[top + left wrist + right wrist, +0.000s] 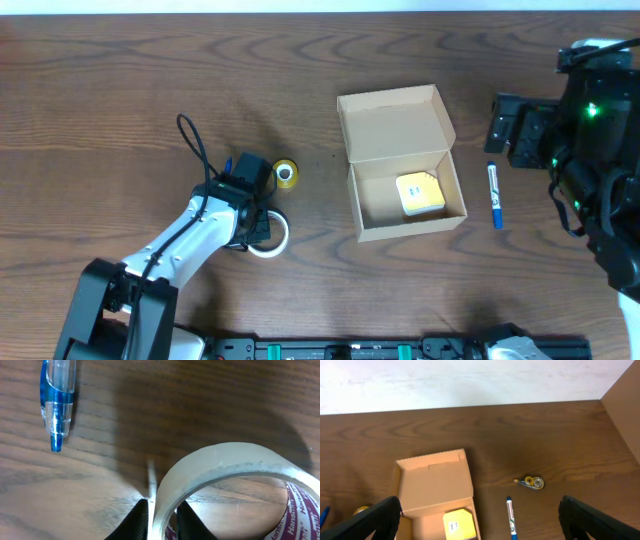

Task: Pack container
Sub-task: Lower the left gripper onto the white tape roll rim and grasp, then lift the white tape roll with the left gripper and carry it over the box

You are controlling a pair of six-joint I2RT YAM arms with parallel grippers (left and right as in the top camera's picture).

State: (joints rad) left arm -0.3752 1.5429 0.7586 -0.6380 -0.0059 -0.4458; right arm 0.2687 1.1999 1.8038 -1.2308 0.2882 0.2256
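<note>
left hand (162, 522) clenched on the wall of a clear tape roll (220, 462), w/ a blue pen (57, 400) nearby on the bench (120, 110). right hand (480, 522) spread wide, grasping nothing, above bench's right side. container (392, 125) sits mid-bench, lid flap open, yellow block (420, 193) inside, blue marker (494, 195) just right of it.

One box (395, 125), two tape rolls (287, 173) (220, 462) — two pens (494, 196) (57, 400)

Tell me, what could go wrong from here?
The left gripper pinches only the thin wall of the clear tape roll, so it may tilt or slip once lifted. The yellow item already fills part of the container, so the roll might catch on it or on the rim.
</note>
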